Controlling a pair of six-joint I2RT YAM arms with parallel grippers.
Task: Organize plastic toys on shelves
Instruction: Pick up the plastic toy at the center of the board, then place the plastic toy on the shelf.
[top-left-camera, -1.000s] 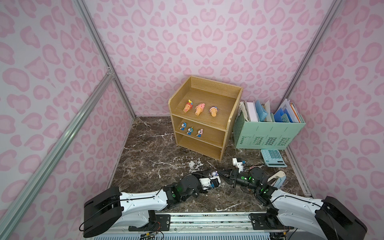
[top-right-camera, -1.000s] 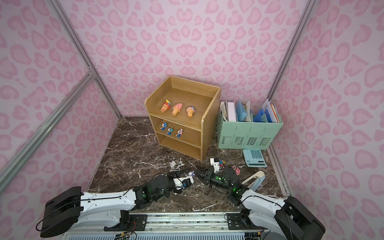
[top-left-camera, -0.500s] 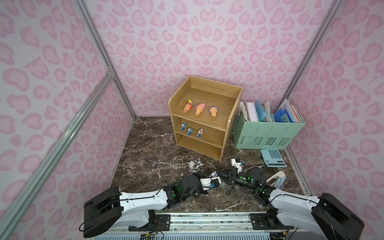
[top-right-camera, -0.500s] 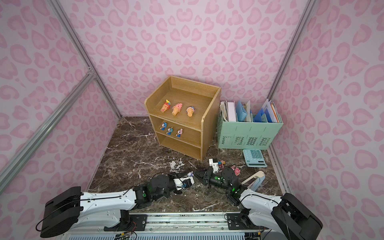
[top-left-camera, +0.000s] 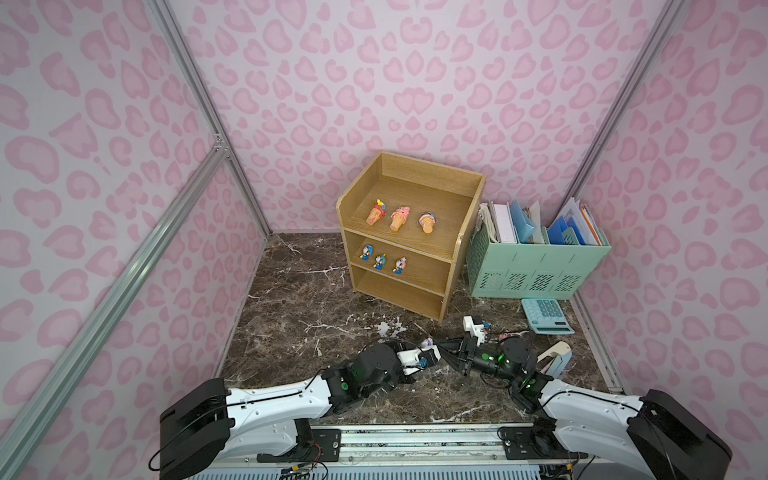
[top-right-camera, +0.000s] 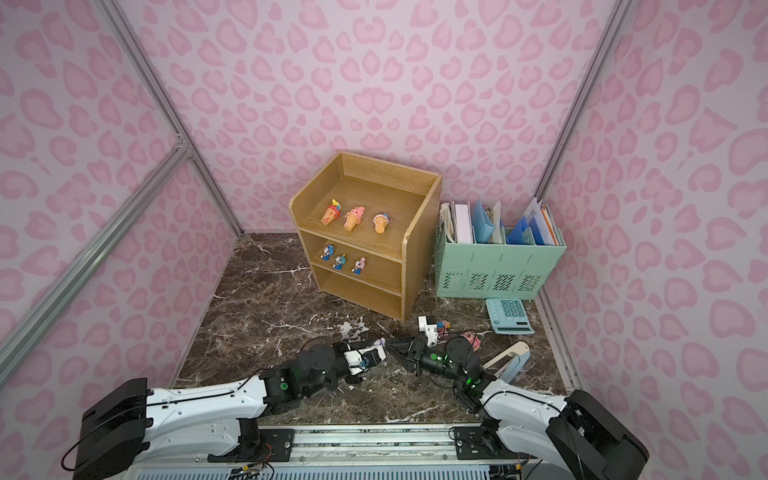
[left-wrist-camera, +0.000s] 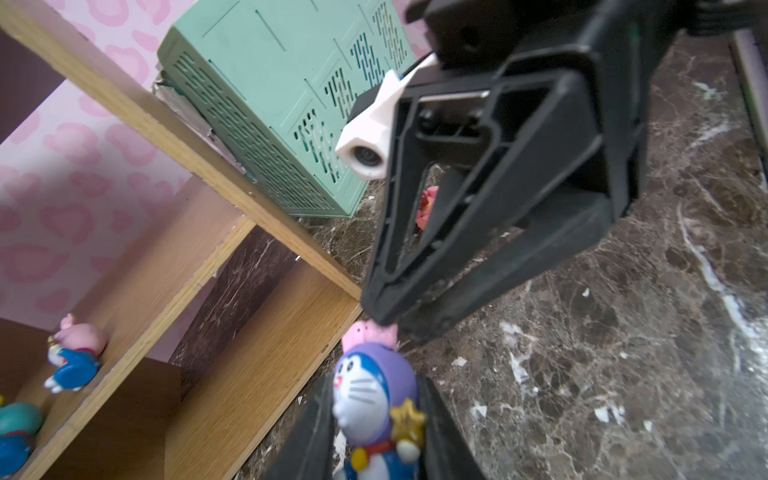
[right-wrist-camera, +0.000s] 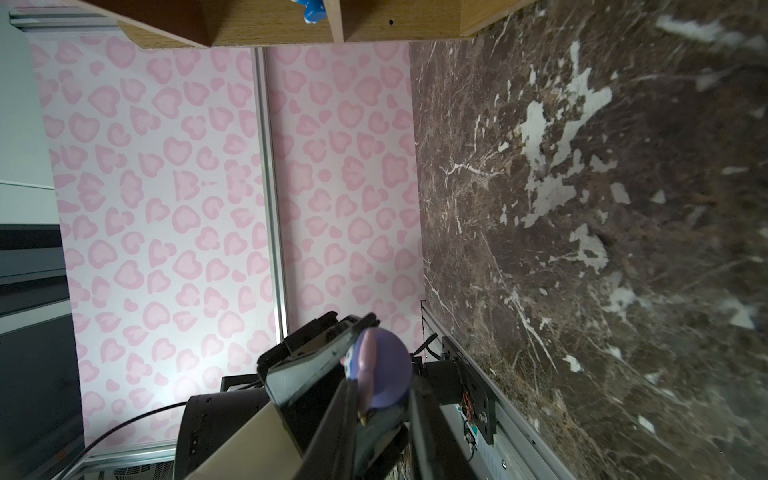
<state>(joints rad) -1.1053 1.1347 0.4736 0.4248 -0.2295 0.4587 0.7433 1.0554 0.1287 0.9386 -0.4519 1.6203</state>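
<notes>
My left gripper is shut on a small blue-white toy with a purple hood and a gold star. It holds the toy low over the table in front of the shelves. My right gripper meets it tip to tip, its tips at the toy's pink ears. In the right wrist view the purple head fills the narrow gap between my right fingers; I cannot tell if they still grip. Three cone toys lie on the top tier and three blue toys stand on the middle tier. Pink toys lie by my right wrist.
A mint green file organizer full of papers stands right of the shelves, with a mint calculator in front of it. A white and blue desk item lies at the right front. Pink walls enclose the marble table.
My left jaws have closed in on the blue-white toy. My right gripper's tips have stayed at the toy, and both arms have barely shifted.
</notes>
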